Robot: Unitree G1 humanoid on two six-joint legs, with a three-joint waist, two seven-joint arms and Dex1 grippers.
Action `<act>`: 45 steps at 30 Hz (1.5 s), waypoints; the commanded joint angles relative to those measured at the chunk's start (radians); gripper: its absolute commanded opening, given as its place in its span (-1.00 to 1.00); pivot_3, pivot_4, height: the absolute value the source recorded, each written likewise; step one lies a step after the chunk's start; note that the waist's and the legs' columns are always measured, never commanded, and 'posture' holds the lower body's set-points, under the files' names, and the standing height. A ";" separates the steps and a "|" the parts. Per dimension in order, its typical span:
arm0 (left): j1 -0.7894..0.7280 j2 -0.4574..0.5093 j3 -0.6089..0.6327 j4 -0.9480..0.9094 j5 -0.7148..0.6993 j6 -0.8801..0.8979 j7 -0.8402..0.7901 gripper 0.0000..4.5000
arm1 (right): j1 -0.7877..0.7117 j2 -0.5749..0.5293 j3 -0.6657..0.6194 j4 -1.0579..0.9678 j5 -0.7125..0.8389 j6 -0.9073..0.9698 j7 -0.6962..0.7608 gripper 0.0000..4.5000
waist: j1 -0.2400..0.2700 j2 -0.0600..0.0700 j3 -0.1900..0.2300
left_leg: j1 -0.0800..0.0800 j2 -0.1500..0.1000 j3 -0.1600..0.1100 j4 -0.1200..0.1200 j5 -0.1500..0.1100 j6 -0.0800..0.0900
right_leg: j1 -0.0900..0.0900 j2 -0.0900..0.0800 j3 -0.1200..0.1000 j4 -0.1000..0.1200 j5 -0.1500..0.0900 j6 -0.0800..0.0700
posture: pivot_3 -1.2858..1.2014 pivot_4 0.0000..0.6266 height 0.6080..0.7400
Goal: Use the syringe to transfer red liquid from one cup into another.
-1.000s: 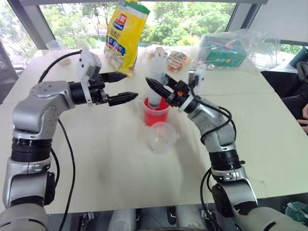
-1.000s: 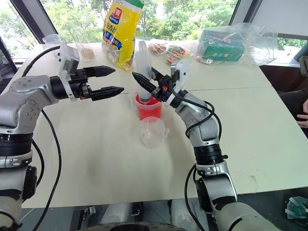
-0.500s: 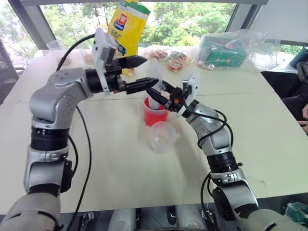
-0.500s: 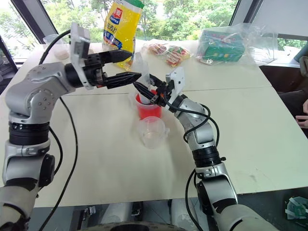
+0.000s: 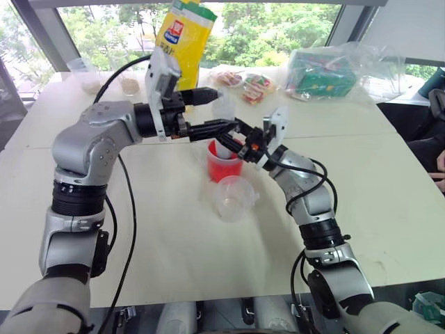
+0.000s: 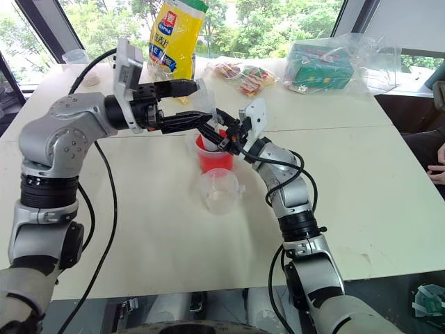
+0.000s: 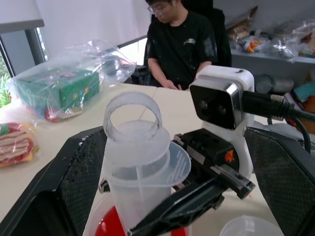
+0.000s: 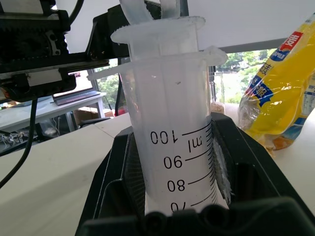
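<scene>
The syringe (image 5: 223, 115) stands upright with its tip down in the taller cup (image 5: 224, 167) of red liquid (image 7: 109, 227). My right gripper (image 5: 235, 135) is shut on the barrel (image 8: 173, 147), just above that cup's rim. From the left, my left gripper (image 5: 222, 109) reaches in open, and its fingers (image 7: 74, 182) stand either side of the plunger top (image 7: 135, 115) without touching it. The shorter clear cup (image 5: 233, 198) sits on the table right in front of the red one.
A yellow bag (image 5: 182, 42), snack packets (image 5: 254, 85) and a green box in a plastic bag (image 5: 323, 69) line the far side. Cups with beige powder (image 5: 127, 83) stand at the back left. A person in a black shirt (image 7: 182, 44) sits beyond the table's right side.
My left arm has swung right and up, bringing its open fingers around the syringe's top. The right gripper has kept its hold on the barrel.
</scene>
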 commanded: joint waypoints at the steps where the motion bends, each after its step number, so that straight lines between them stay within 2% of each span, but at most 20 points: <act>1: -0.001 0.044 0.050 -0.055 -0.029 0.018 -0.006 1.00 | -0.034 -0.003 -0.016 -0.005 0.001 -0.024 0.001 -0.35 | -0.001 0.000 0.000 | 0.000 0.000 0.000 0.000 0.000 0.000 | 0.000 0.000 0.000 0.000 0.000 0.000 | 0.03 -0.52 1.00; 11: 0.014 0.087 0.069 -0.120 -0.116 0.095 -0.035 1.00 | -0.054 -0.008 -0.017 0.031 0.000 -0.032 0.011 -0.35 | 0.001 0.000 0.000 | 0.000 0.000 0.000 0.000 0.000 0.000 | 0.000 0.000 0.000 0.000 0.000 0.000 | 0.03 -0.52 1.00; 20: -0.010 -0.002 0.000 -0.045 -0.016 -0.006 0.012 1.00 | -0.051 -0.011 -0.016 0.021 0.002 -0.027 0.008 -0.35 | 0.001 0.000 0.000 | 0.000 0.000 0.000 0.000 0.000 0.000 | 0.000 0.000 0.000 0.000 0.000 0.000 | 0.03 -0.52 1.00; 32: -0.049 -0.110 -0.023 0.047 0.032 -0.075 0.032 1.00 | -0.030 -0.014 -0.008 -0.013 0.003 -0.008 -0.002 -0.35 | 0.001 0.000 0.000 | 0.000 0.000 0.000 0.000 0.000 0.000 | 0.000 0.000 0.000 0.000 0.000 0.000 | 0.03 -0.52 1.00; 35: -0.041 -0.126 -0.026 0.052 0.039 -0.084 0.038 0.62 | -0.029 -0.014 -0.007 -0.016 0.002 -0.005 -0.003 -0.35 | 0.001 0.000 0.000 | 0.000 0.000 0.000 0.000 0.000 0.000 | 0.000 0.000 0.000 0.000 0.000 0.000 | 0.03 -0.52 1.00; 42: -0.035 -0.150 -0.015 0.057 0.044 -0.079 0.075 -0.95 | -0.021 -0.015 0.002 -0.027 0.000 0.001 0.000 -0.35 | 0.001 0.000 0.000 | 0.000 0.000 0.000 0.000 0.000 0.000 | 0.000 0.000 0.000 0.000 0.000 0.000 | 0.03 -0.52 1.00; 45: -0.037 -0.144 -0.018 0.053 0.059 -0.083 0.080 -0.99 | -0.016 -0.016 0.007 -0.034 -0.002 0.003 0.003 -0.35 | 0.001 0.000 0.000 | 0.000 0.000 0.000 0.000 0.000 0.000 | 0.000 0.000 0.000 0.000 0.000 0.000 | 0.03 -0.52 1.00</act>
